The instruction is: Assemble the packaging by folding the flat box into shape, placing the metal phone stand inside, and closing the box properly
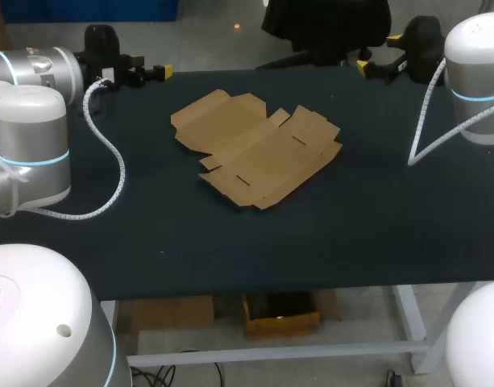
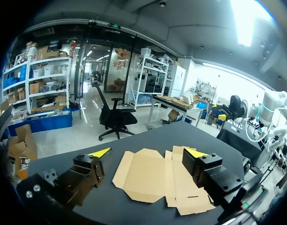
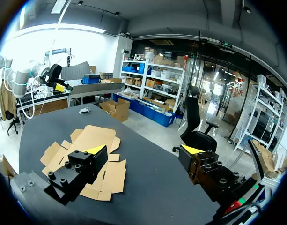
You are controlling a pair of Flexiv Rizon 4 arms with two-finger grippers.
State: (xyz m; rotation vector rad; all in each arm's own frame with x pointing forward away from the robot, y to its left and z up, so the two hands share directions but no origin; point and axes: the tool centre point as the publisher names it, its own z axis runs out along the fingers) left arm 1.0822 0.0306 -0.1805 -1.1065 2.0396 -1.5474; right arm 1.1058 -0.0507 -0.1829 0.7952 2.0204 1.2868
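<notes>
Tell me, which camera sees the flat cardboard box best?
The head view: the whole flat cardboard box lies in plain sight from above. In the wrist views, a finger of the left pincer or right pincer covers part of it.

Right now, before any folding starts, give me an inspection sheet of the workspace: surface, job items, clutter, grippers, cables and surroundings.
Surface: dark table.
Job's things: flat cardboard box lies unfolded near the table's middle; metal phone stand lies at the table's far left.
Clutter: nothing seen.
Grippers: left gripper open and holding nothing, at the table's far left; right gripper open and holding nothing, at the far right; both are apart from the box.
Cables: white coiled cable from the left arm loops over the table's left side; white cable hangs from the right arm over the right side.
Surroundings: nothing seen touching or reaching over the table.
</notes>
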